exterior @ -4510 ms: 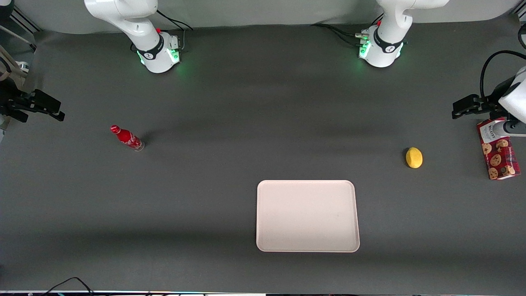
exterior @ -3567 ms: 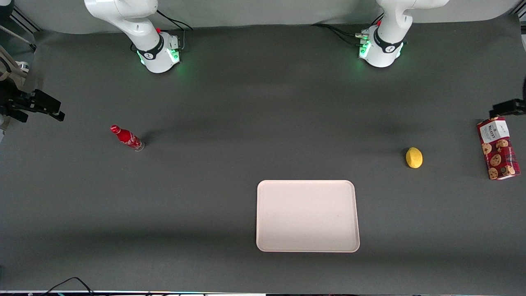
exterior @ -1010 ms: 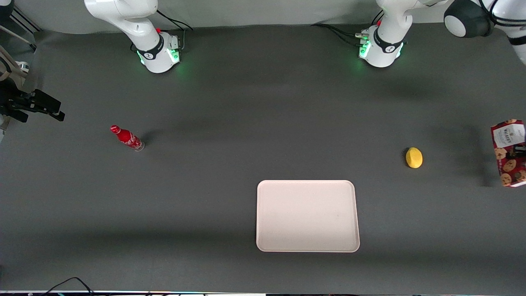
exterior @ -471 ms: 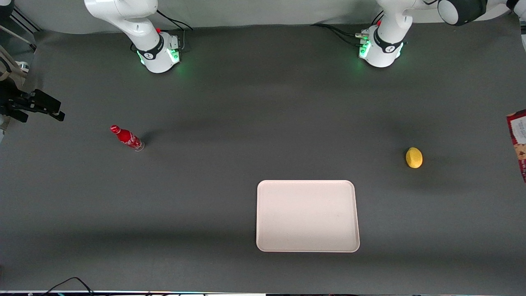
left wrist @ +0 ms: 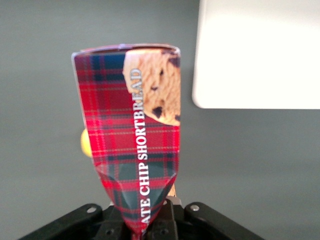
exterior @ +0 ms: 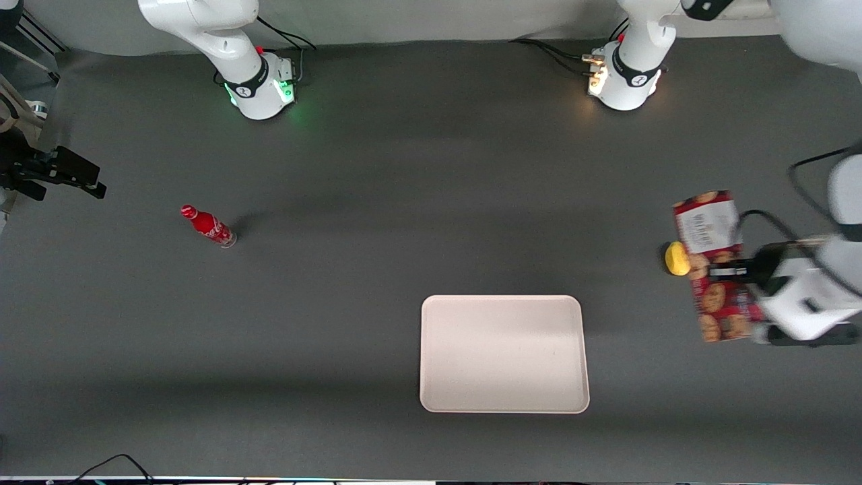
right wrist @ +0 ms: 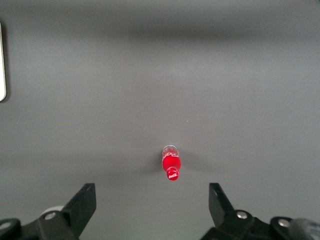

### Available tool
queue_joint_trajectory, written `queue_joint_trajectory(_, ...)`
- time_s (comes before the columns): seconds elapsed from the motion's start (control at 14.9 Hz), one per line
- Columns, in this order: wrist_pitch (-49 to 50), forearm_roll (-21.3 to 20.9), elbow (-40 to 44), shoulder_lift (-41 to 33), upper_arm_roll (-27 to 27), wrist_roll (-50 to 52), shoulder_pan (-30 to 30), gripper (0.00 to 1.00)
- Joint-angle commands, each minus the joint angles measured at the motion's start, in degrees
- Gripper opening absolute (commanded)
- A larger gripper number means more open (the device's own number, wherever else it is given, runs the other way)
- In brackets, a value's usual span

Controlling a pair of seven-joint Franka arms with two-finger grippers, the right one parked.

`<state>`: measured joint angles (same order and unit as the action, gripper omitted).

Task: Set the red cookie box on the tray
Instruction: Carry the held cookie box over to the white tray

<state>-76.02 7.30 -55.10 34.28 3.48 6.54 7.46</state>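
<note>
The red cookie box (exterior: 715, 265) had been lifted off the surface, clamped in the closed tool (left wrist: 145, 220), and carried above the lemon (exterior: 675, 259) toward the tray (exterior: 504, 401).

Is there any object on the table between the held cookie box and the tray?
Yes. In the front view the yellow lemon lies between the red cookie box, clamped in the gripper, and the tray. The lemon sits beside the box, partly hidden.

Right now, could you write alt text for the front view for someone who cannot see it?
The gripper holds the long dark-red cookie box in the air above the yellow lemon, not yet over the flat pale pinkish tray. A small red bottle stands toward the parked arm's end.
</note>
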Motion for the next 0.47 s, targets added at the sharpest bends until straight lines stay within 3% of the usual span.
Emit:
queue_joint_trajectory(0.0, -9.4, -5.5, -3.3, 2.4, -10.1, 7.2, -0.6, 0.0)
queue_joint_trajectory(0.2, -21.9, -11.9, -8.3, 7.4, -16.2, 7.3, -0.5, 0.0)
queue_joint_trajectory(0.4, -28.3, -14.7, -8.6, 14.0, -17.3, 7.1, -0.3, 0.0)
